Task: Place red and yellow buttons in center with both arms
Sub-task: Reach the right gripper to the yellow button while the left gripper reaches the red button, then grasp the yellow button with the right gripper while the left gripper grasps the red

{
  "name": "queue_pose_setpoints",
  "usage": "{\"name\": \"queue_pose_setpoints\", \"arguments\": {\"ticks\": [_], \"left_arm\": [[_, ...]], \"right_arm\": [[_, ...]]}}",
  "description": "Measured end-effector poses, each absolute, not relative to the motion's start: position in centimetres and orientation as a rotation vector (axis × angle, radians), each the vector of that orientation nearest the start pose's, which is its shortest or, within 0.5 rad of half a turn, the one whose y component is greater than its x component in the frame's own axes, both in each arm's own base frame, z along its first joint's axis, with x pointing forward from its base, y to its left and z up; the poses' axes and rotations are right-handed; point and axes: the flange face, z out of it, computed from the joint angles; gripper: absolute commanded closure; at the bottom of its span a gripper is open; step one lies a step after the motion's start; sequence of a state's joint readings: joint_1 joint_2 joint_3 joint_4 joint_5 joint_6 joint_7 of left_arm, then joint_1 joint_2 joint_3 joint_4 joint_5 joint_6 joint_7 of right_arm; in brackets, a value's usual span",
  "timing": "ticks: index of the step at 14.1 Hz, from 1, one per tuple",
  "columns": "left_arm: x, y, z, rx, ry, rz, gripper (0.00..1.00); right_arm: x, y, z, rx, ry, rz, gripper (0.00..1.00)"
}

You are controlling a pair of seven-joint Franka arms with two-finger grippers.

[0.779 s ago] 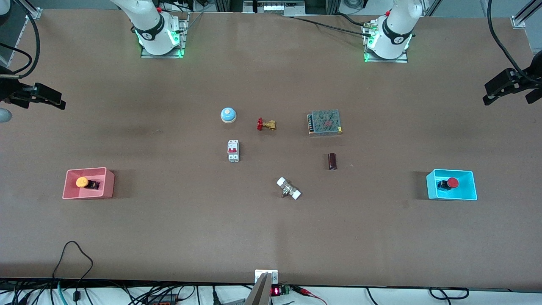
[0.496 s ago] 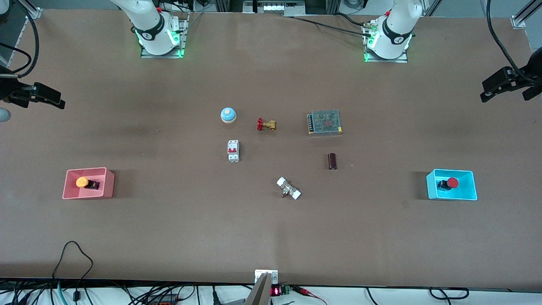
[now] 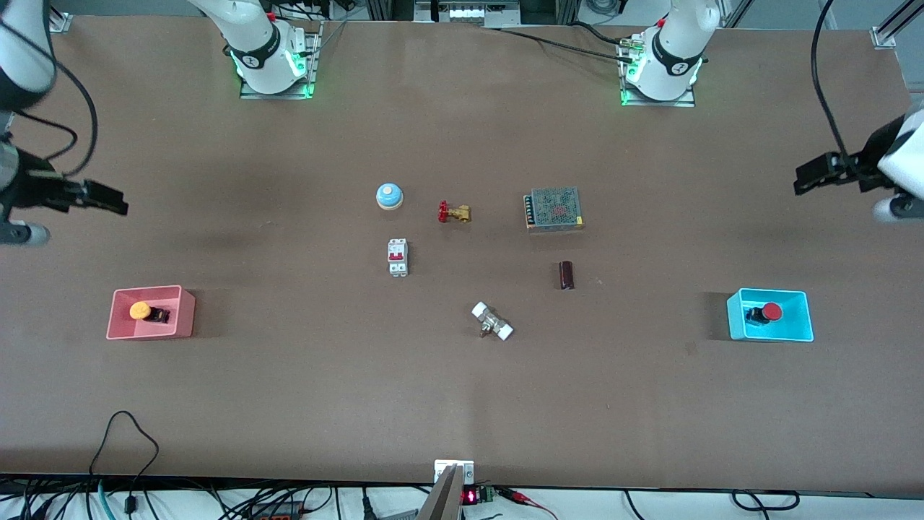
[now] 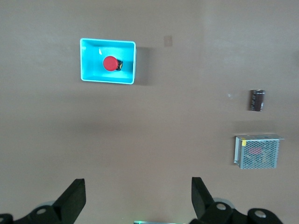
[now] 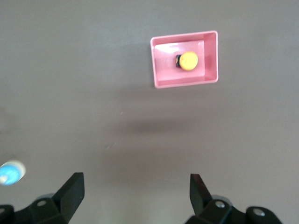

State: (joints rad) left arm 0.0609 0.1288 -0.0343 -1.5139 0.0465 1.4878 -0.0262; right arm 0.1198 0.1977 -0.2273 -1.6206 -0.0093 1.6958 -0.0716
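Hard plastic, both of them: the yellow button (image 3: pixel 140 310) lies on its side in the pink bin (image 3: pixel 186 315), the red button (image 3: pixel 772 312) likewise in the cyan bin (image 3: pixel 807 315). Each looks light and stiff, its glossy cap slippery, so I'd pinch the black body. The right gripper (image 5: pixel 135 196) and the left gripper (image 4: pixel 138 196) hang wide open, empty, each high above bare table short of its bin.

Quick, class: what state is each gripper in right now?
Left gripper: open, holding nothing, over bare table.
Right gripper: open, holding nothing, over bare table.

Both pincers (image 4: pixel 135 198) (image 5: pixel 135 196) aloft, spread wide
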Motion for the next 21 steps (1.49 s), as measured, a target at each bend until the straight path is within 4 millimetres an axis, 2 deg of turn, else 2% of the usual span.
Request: {"name": "queue_pose_setpoints", "arguments": {"ticks": [3,5,7,9,11,14,18,21], "left_arm": [[60.6,4.6,51.9,-3.088,-0.126,0.306,0.01],[62.1,7.1,48.8,-3.099,-0.094,0.305,0.01],[63.2,10.1,45.9,-3.113,-0.056,0.287,0.01],[64.3,12.3,43.1,-3.122,-0.027,0.26,0.01],[65.5,13.0,39.9,-3.125,-0.011,0.234,0.01],[67.1,13.1,34.3,-3.129,0.0,0.212,0.01],[68.1,13.7,27.6,-3.133,-0.005,0.209,0.01],[68.1,14.4,24.7,-3.136,-0.019,0.215,0.03]], "right_arm": [[64.2,-7.2,42.0,-3.212,0.061,0.168,0.0],[66.0,-8.4,37.3,-3.236,0.074,0.114,0.0],[67.3,-9.1,32.7,-3.255,0.072,0.087,0.0],[67.8,-10.1,29.1,-3.267,0.057,0.101,0.0],[68.0,-12.1,27.6,-3.268,0.013,0.115,0.0],[68.1,-13.9,27.0,-3.249,-0.032,0.12,0.0],[68.4,-14.0,25.8,-3.251,-0.058,0.118,0.0],[68.6,-14.1,24.3,-3.257,-0.101,0.102,0.0]]}}
